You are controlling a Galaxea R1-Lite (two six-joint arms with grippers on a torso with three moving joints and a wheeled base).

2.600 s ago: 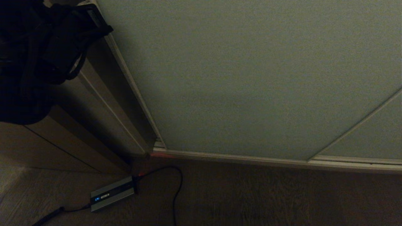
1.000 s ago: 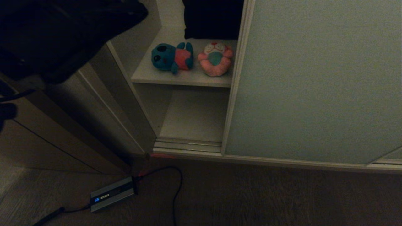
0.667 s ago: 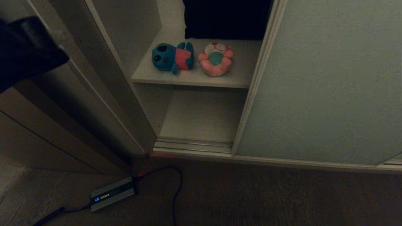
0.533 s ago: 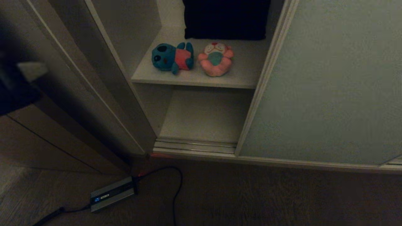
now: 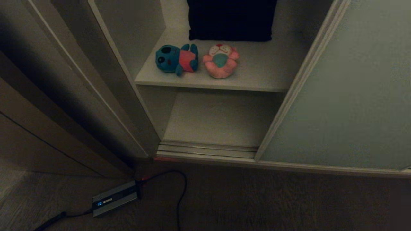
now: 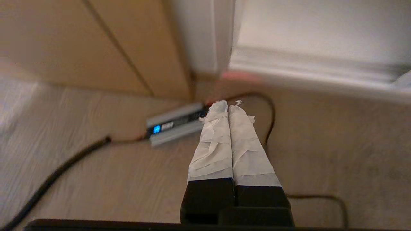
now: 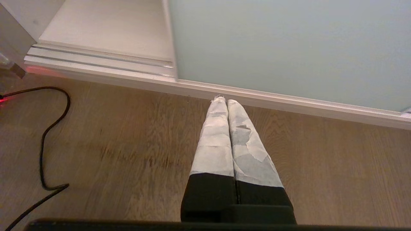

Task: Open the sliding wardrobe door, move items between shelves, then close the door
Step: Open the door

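Left of the sliding wardrobe door (image 5: 346,96), both plush toys (image 5: 197,60) are seen shelved, well above the clenched, empty left gripper (image 6: 228,104).

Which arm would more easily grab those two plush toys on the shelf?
Probably left: the teal-blue plush toy and pink plush toy lie on the off-white shelf's left side. Both end effectors point floorward.

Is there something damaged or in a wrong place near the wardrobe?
Nothing spilled or broken. Only the white tape on both claws is torn and peeling, and a small grey box with its cable lies loose on the floor.
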